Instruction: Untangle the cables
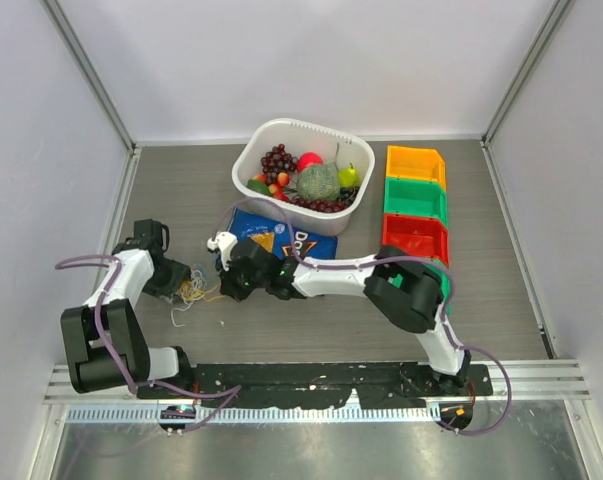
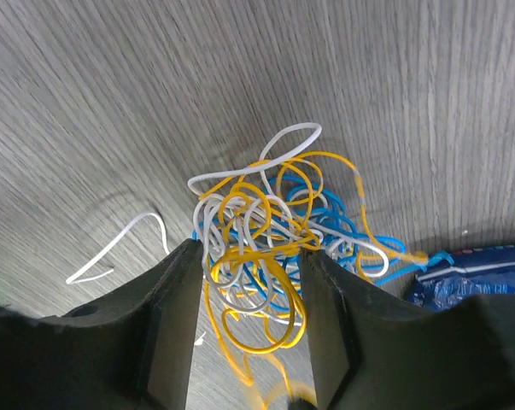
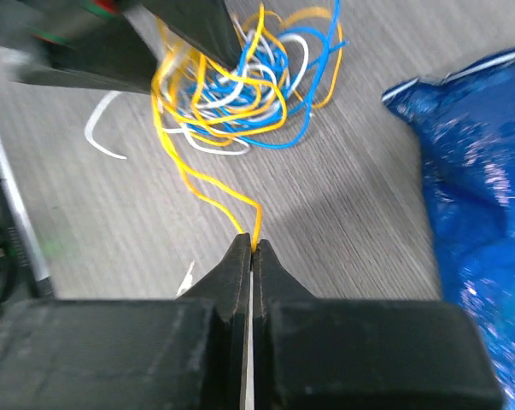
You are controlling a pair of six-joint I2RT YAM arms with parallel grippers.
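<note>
My right end effector (image 3: 251,243) is clenched on one yellow cord (image 3: 257,222); left end effector (image 2: 250,249) released, straddling the tangle (image 2: 257,224). If I pull, it could drag along or cinch tighter.

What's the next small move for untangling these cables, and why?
Probably close the left gripper on the tangle to anchor it. It straddles the tangle, jaws apart, while the right gripper is shut on a yellow cable running slack to the tangle. Pulling now would likely drag the whole bunch.
</note>
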